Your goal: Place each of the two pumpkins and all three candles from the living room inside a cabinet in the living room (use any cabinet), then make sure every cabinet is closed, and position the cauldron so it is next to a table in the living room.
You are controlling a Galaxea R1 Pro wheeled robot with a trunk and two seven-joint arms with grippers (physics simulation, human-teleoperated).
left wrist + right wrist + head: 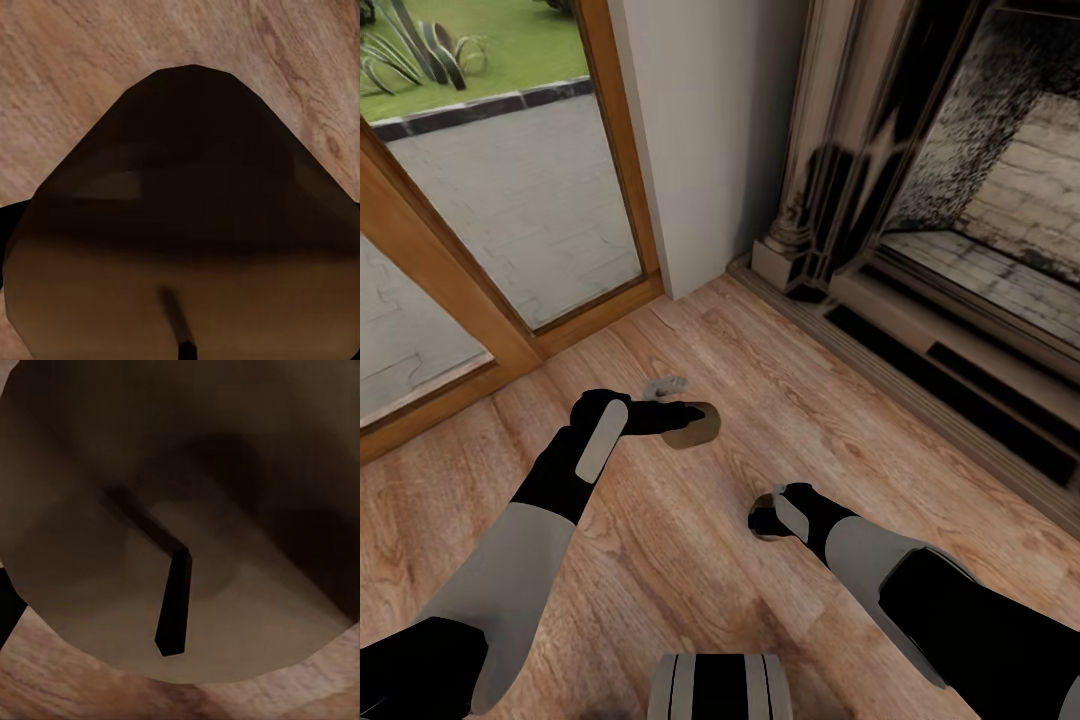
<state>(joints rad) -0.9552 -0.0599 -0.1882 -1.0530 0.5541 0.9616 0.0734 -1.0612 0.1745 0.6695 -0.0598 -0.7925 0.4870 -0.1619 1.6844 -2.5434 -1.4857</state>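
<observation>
The left gripper [695, 418] has its jaws clenched on a candle [694, 426], a squat tan cylinder that shows at the fingertips above the wooden floor [760, 360]; in the left wrist view the same candle [180, 225] looms close and dark, its short black wick [178, 322] standing from the paler top face, with floorboards [67, 67] behind it. The right gripper [765, 518] likewise grasps a second candle [762, 498], of which just a tan sliver peeks out beside the black fingers in the head view; in the right wrist view that candle [225, 472] sits right against the camera, its bent black wick [174, 607] plain on the beige face and a strip of floor [75, 690] beyond its edge. Both arms reach forward and down, the left one further out than the right, and the two candles are well apart. Ahead of the grippers the floor runs to a white wall [710, 130], with a wood-framed glass door [510, 220] to the left looking onto paving and grass, and a dark fireplace [960, 200] with a brick interior to the right.
</observation>
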